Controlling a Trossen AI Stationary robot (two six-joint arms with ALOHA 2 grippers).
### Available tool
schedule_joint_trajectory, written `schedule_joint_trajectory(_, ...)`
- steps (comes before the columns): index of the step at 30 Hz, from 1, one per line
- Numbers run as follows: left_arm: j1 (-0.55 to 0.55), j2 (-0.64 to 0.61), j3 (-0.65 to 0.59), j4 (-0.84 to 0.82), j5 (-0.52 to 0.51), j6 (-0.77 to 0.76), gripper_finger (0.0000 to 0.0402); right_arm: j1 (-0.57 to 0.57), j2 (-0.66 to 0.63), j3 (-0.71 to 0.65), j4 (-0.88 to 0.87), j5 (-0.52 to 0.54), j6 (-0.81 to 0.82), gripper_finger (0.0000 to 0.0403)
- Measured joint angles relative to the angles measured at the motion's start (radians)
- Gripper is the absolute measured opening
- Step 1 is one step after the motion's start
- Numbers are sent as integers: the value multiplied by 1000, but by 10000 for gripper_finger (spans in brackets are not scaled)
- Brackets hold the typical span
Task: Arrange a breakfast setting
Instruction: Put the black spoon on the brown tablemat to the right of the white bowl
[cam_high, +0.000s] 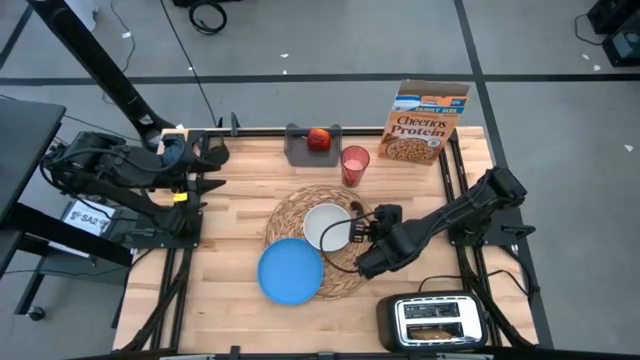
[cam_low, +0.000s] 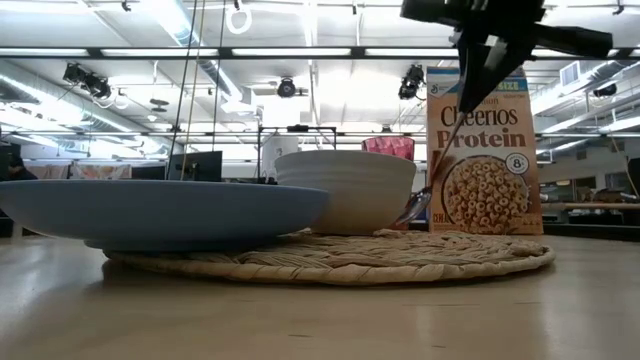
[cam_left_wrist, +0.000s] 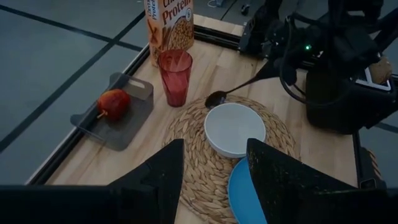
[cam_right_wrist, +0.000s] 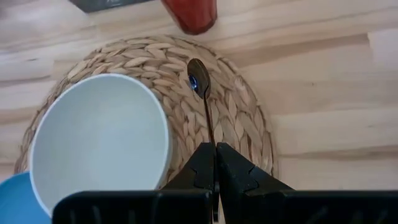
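Breakfast setting pieces sit mid-frame in the high view. At far left the left gripper (cam_high: 213, 153) waits by the surface's (cam_high: 230, 210) upper-left edge, its fingers (cam_left_wrist: 155, 180) partly apart and empty. The blue plate (cam_high: 290, 270) overlaps the round woven placemat (cam_high: 290, 213), the white bowl (cam_high: 326, 226) beside it. Above, the red apple (cam_high: 318, 139) rests on a grey tray (cam_high: 297, 150), the translucent red cup (cam_high: 354, 165) and the Cheerios Protein box (cam_high: 426, 125) to its right. Right of the bowl, the right gripper (cam_high: 362, 226) pinches the metal spoon (cam_right_wrist: 200, 85) by its handle, fingers (cam_right_wrist: 233, 174) closed, the spoon's bowl low over the placemat. The toaster (cam_high: 436, 320) stands at lower right.
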Motion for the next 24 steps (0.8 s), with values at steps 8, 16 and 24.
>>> schedule_joint_trajectory(8, 0, -1, 0, -5, 0, 2, 181, -38, 33, -16, 50, -38, -11, 10)
schedule_joint_trajectory(16, 0, 0, 0, -17, 0, 3, 181, -17, 42, -16, 44, -174, -72, 12)
schedule_joint_trajectory(24, 0, 0, 0, -19, 0, 4, 181, -20, 49, -22, 68, -271, -142, 13)
